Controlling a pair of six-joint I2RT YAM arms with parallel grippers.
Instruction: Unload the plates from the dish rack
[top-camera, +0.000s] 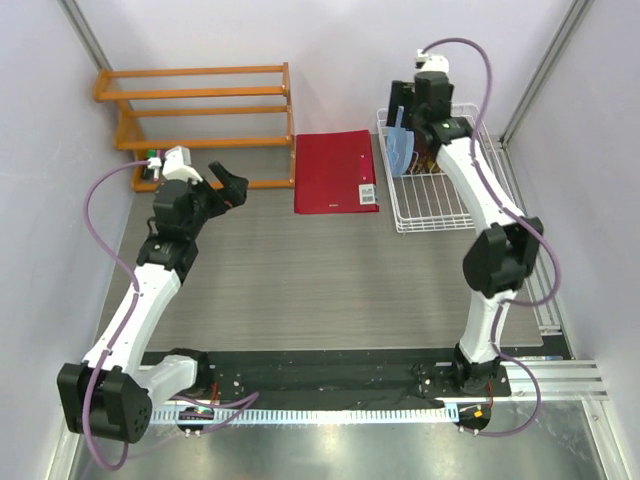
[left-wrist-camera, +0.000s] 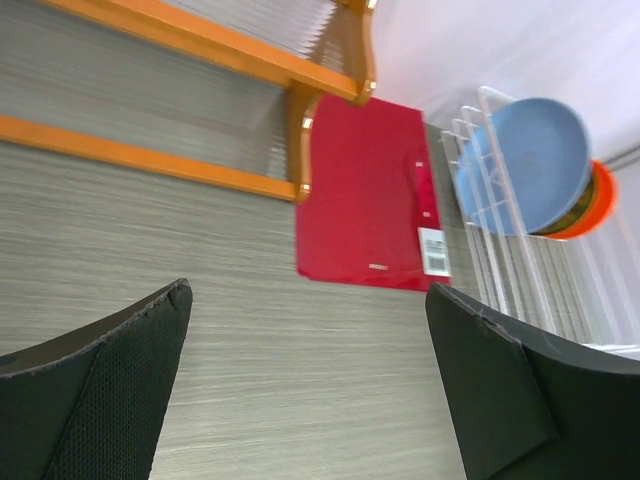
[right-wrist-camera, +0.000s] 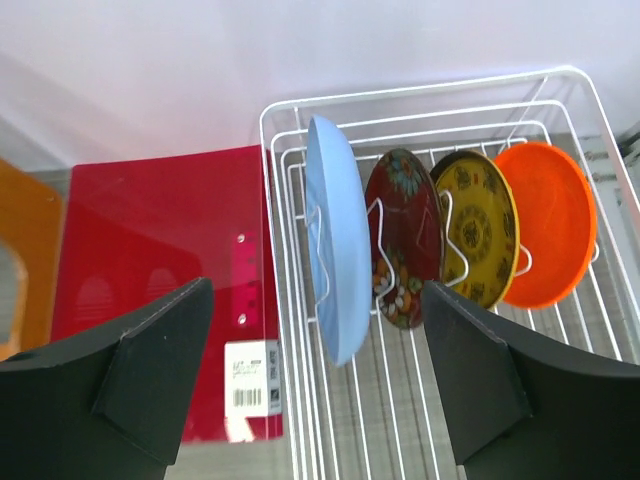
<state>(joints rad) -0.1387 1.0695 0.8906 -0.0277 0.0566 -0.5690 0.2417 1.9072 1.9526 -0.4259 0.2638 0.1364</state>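
The white wire dish rack (right-wrist-camera: 420, 95) holds the plates upright in its slots: light blue (right-wrist-camera: 338, 250), red floral (right-wrist-camera: 402, 240), yellow patterned (right-wrist-camera: 478, 230) and orange (right-wrist-camera: 545, 225), left to right. My right gripper (right-wrist-camera: 317, 290) hangs open above the rack's left end, its jaws straddling the blue and floral plates without touching them. In the top view the right gripper (top-camera: 410, 125) is over the rack (top-camera: 440, 205) at the back right. My left gripper (top-camera: 232, 185) is open and empty over bare table near the shelf, and its wrist view shows the blue plate (left-wrist-camera: 530, 165) far off.
An orange wooden shelf (top-camera: 200, 110) stands at the back left. A flat red folder (top-camera: 336, 172) lies between the shelf and the rack, its edge against the rack's left side. Walls close in behind and on both sides.
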